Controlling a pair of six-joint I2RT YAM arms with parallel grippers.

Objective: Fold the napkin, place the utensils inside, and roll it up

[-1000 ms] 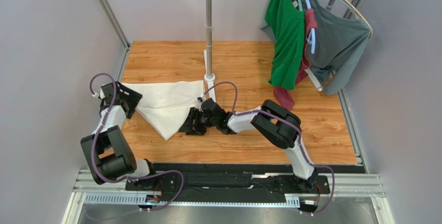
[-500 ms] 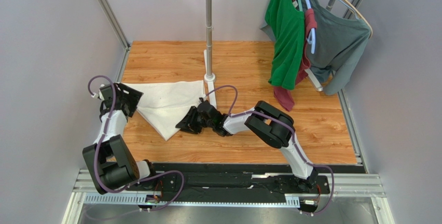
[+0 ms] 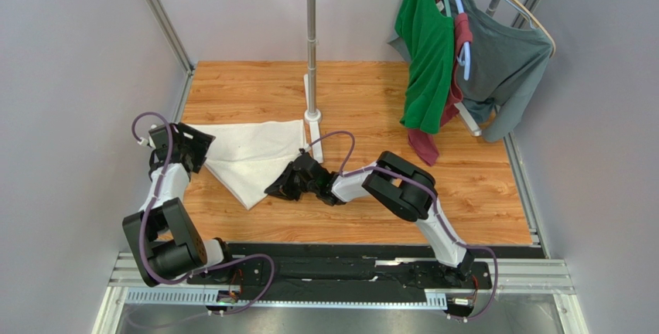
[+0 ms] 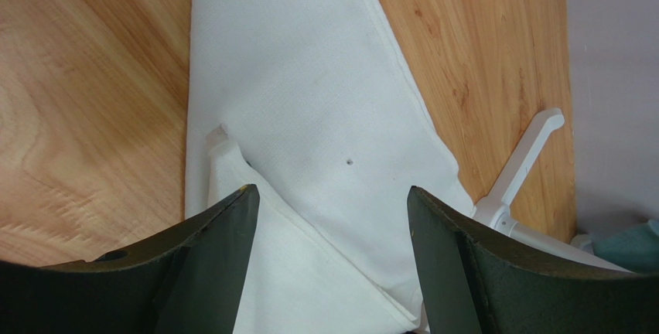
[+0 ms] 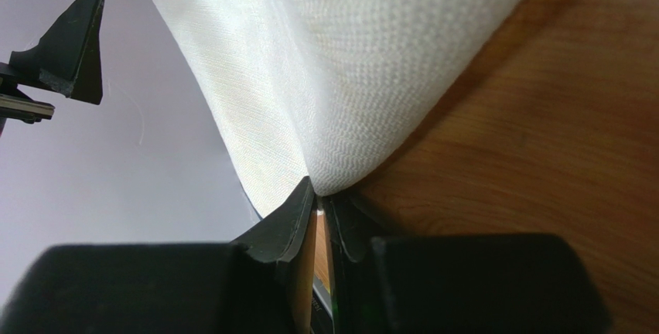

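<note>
The white napkin [image 3: 247, 152] lies partly folded on the left of the wooden table, one point toward the near edge. My left gripper [image 3: 189, 147] hovers over its left corner. In the left wrist view that gripper [image 4: 331, 191] is open, and the napkin [image 4: 309, 110] and a folded flap lie between its fingers. My right gripper [image 3: 277, 187] sits low at the cloth's right edge. The right wrist view shows this gripper [image 5: 319, 191] shut on a fold of the napkin [image 5: 348, 56], which rises from its tips. The utensils are out of view.
A white pole stand [image 3: 312, 48] rises just behind the napkin, its foot [image 4: 518, 172] close to the cloth's far corner. A green shirt [image 3: 425, 56] and a grey shirt [image 3: 503, 63] hang on hangers at the back right. Side walls stand close to the table edges.
My right gripper has stayed at the napkin's right edge and closed on it. The left arm has barely shifted and its gripper stays open.
</note>
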